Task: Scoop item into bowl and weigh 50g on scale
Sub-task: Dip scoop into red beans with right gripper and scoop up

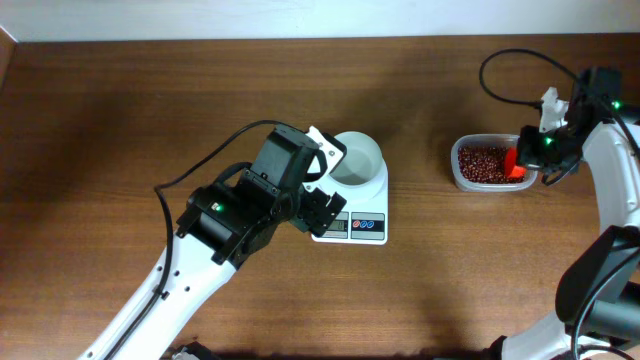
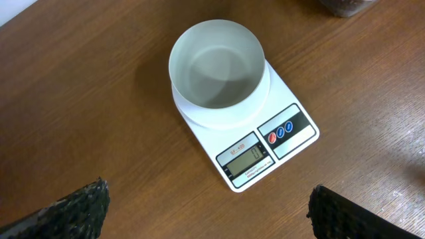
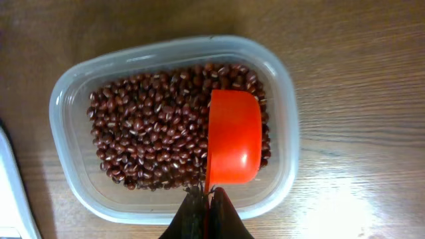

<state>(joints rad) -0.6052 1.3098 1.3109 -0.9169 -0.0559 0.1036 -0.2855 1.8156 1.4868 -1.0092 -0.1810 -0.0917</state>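
Overhead and wrist views of the weighing setup on a brown wooden table [image 1: 150,100]. The white bowl [image 2: 216,64] stands upright on the round platform of the white scale [image 2: 265,143], near the middle of the table; its pale inside holds no beans. The scale's grey display, beside two small blue buttons, shows what looks like a single zero. The left gripper [image 1: 328,183] hovers just beside the bowl and above the scale with its two fingers spread wide and nothing between them (in the left wrist view the dark fingertips [image 2: 73,209] sit at the bottom corners, well apart). The red-brown beans [image 3: 153,139] lie in a loose layer inside a clear plastic tub [image 3: 285,119], which stands on the table well to the right of the scale. An orange-red scoop [image 3: 234,136] is held at the beans toward one end of the tub. The right gripper [image 3: 208,216] is over the tub's rim, its jaws pressed together on the scoop's handle
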